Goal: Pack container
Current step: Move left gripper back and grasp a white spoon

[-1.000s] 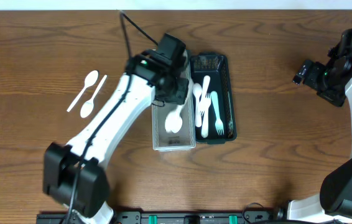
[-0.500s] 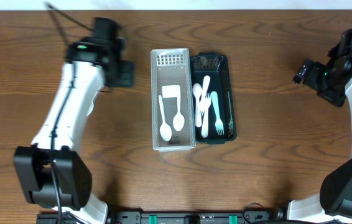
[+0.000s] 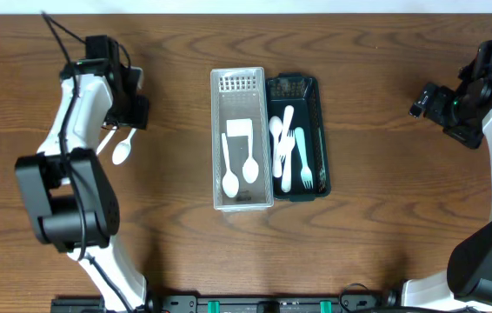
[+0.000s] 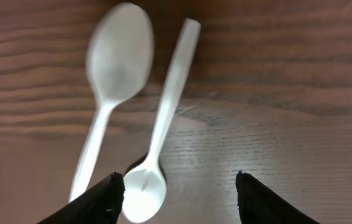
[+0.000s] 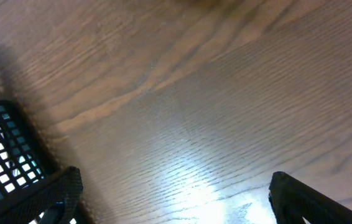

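Two white plastic spoons lie side by side on the wood table at the left. In the left wrist view one spoon (image 4: 119,59) has its bowl at the top; the other spoon (image 4: 163,124) has its bowl at the bottom, by the left finger. My left gripper (image 4: 179,193) is open and empty just above them; overhead it (image 3: 131,111) hides most of one spoon, and the other spoon (image 3: 122,152) shows. The white basket (image 3: 242,83) holds two white spoons and a white card. The dark green basket (image 3: 315,96) holds several pale forks and spoons. My right gripper (image 5: 176,193) is open and empty.
The two baskets stand side by side at the table's middle. The right arm (image 3: 455,104) hovers at the far right over bare wood; a corner of the dark basket (image 5: 2,149) shows in its wrist view.
My left arm has swung from over the white basket to the far left, above the two loose spoons. Two spoons now lie in the white basket. The right arm has not moved.
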`<action>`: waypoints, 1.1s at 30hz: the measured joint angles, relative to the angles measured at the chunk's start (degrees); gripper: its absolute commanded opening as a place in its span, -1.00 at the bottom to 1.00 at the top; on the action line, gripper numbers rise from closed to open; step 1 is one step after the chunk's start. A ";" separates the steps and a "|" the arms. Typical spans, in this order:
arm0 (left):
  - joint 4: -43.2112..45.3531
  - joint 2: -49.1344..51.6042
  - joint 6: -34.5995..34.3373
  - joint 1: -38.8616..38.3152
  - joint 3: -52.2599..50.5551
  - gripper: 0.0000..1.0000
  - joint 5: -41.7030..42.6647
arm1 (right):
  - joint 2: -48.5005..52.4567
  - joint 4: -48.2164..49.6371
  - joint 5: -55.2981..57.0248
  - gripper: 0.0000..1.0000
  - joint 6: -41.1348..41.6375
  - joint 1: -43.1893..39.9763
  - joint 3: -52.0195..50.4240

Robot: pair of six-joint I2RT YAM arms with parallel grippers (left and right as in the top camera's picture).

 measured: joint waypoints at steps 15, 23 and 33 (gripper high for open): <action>0.15 5.73 7.37 1.29 0.00 0.21 -0.09 | 0.00 -0.24 0.02 0.98 0.00 0.00 0.00; 0.22 7.76 7.56 2.29 -0.02 0.15 -0.07 | 0.00 -0.72 0.02 0.98 -0.02 0.00 0.00; -1.31 7.76 6.58 2.27 -0.02 -0.88 -0.07 | 0.00 -0.85 0.04 0.99 -0.02 0.00 0.00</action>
